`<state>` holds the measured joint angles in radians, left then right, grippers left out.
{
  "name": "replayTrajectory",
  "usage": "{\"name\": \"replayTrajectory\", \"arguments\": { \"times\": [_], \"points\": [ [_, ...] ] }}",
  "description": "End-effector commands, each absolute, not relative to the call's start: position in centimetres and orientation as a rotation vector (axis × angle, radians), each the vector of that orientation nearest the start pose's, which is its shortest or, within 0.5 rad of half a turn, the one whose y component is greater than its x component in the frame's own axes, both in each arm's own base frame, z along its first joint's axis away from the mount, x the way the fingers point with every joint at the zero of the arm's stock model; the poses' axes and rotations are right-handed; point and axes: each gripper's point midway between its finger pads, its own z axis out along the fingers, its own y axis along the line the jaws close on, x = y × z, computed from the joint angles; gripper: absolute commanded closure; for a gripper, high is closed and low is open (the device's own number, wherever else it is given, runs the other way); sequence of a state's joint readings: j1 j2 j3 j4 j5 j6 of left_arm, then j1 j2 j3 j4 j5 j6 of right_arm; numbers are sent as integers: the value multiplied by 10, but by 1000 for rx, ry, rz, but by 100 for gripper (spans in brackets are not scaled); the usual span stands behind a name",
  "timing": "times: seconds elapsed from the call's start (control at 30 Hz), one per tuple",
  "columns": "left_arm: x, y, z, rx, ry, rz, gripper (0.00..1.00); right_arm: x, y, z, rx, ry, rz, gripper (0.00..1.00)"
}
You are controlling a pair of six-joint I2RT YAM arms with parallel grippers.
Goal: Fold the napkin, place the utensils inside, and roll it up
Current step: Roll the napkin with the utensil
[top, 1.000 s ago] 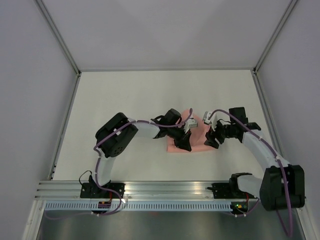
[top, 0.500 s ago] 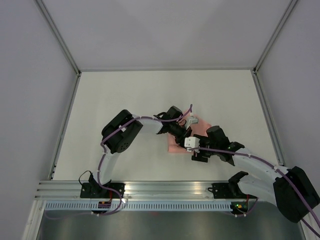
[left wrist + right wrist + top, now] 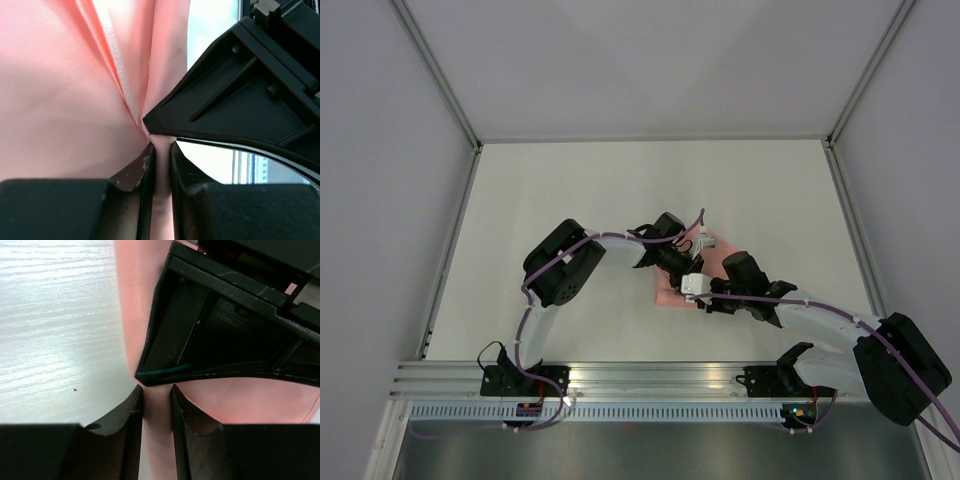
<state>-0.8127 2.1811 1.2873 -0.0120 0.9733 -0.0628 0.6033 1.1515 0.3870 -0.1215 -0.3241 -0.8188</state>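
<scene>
The napkin [image 3: 60,100] is pinched by the left end effector [image 3: 161,150] and by the right end effector [image 3: 156,392].

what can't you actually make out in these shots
- Utensils: none visible in any view; whether they lie inside the napkin cannot be told.
- Napkin's folds and outline: in the top view the left arm and right arm cover its middle, only pink edges show.
- Left wrist view: the right arm's black jaws block the right half; cloth runs off the frame.
- Right wrist view: the left arm's jaws fill the upper right, hiding the cloth behind.
</scene>
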Motion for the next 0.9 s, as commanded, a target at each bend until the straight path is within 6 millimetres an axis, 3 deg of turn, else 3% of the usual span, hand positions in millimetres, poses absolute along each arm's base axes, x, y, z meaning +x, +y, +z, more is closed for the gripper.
{"name": "replayTrajectory", "arguments": {
  "times": [0.0,0.23,0.5,0.63,0.7,0.8,0.83,0.87],
  "points": [
    [187,-395,-18,1314,2399,-1394,74,206,163,11,-1720,1806,261,77],
    [211,-404,23,1266,2283,-1312,64,187,165,4,-1802,1871,380,84],
    [243,-403,62,1155,2177,-1153,63,175,169,1,-1849,1928,521,85],
    [260,-393,78,1098,2124,-1052,63,175,167,-1,-1850,1963,586,85],
    [273,-391,97,1032,2060,-1004,62,175,165,0,-1840,1999,632,85],
    [293,-374,114,893,2021,-919,61,177,163,2,-1828,2031,707,85],
    [300,-361,107,835,2039,-862,60,175,159,3,-1815,2056,751,85],
    [302,-357,122,801,1998,-861,60,182,160,7,-1807,2052,761,85]
  ]
}}
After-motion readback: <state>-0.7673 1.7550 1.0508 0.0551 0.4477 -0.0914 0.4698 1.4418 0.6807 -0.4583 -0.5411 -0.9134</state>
